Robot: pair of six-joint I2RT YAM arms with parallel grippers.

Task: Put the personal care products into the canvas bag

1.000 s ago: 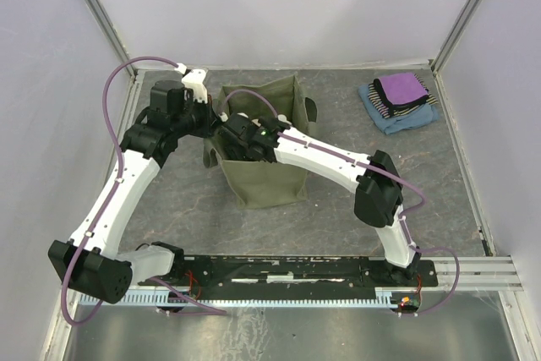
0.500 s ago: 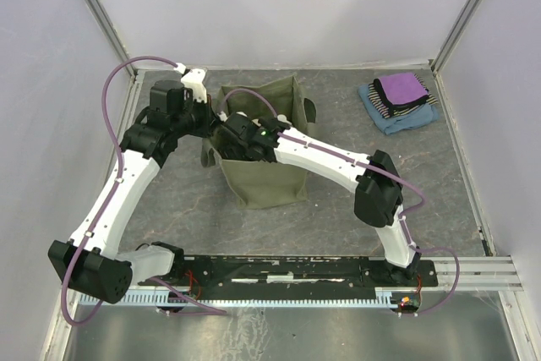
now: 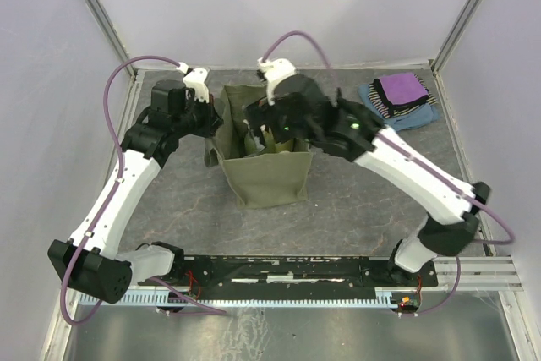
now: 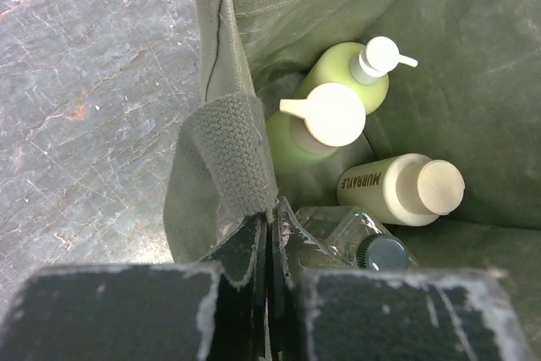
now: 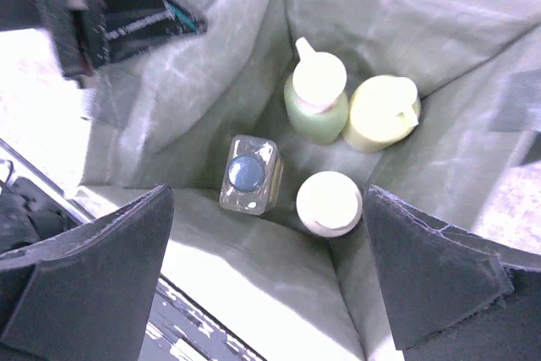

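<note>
Since all four bottles, i.e. pump bottle [image 4: 351, 73], peach-cap bottle [image 4: 317, 124], cream bottle [image 4: 401, 189] & clear bottle [image 4: 363, 238], stand inside the canvas bag [image 3: 266, 179], task looks approx. done. Left gripper [image 4: 270, 234] has jaws pinched together on the handle strap [image 4: 232, 158] at the rim. Right gripper [image 5: 266, 272] hangs over the opening, jaws wide apart, nothing btwn them. Risk: left arm pulling away w/o letting go could tip the bag & spill the bottles.
</note>
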